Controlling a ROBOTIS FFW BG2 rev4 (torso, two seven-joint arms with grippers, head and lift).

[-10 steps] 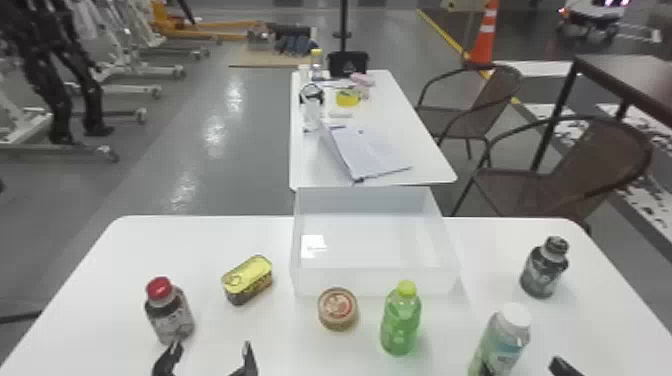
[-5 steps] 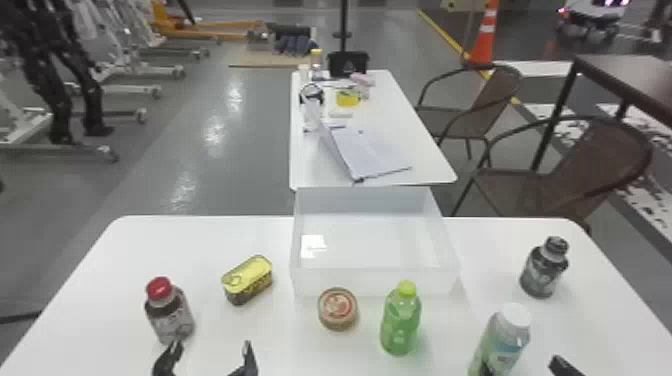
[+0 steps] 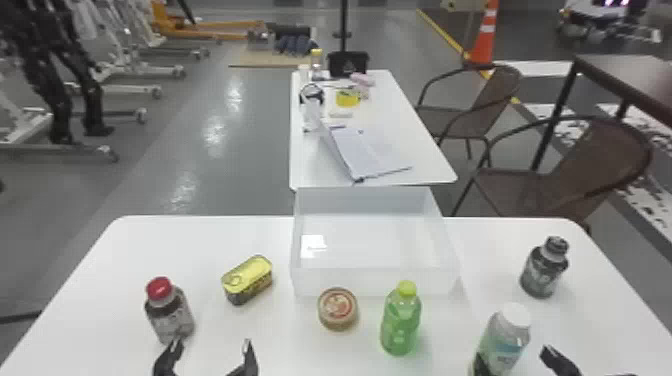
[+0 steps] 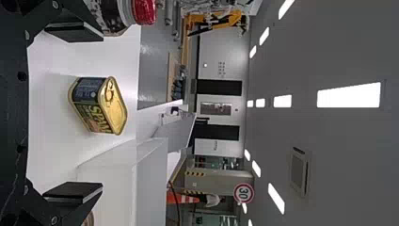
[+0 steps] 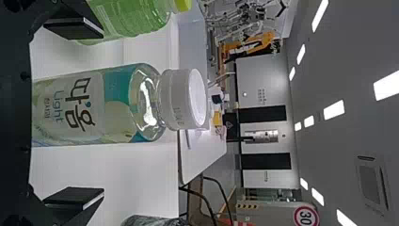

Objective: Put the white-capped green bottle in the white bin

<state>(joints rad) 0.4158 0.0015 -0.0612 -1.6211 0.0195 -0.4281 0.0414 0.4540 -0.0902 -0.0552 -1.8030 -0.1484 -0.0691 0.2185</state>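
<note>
The open right pincer (image 5: 99,113) has been nudged forward around the white-capped bottle (image 5: 89,108), seemingly ready to be gripped; the left pincer (image 3: 210,344) is parked open.

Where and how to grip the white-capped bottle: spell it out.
Take the white-capped bottle by its labelled body, below the sloping shoulder. Come in level from the robot's side with the right gripper, fingers left and right. It stands upright and fairly straight-sided between the open fingers, so that grip should hold best.
</note>
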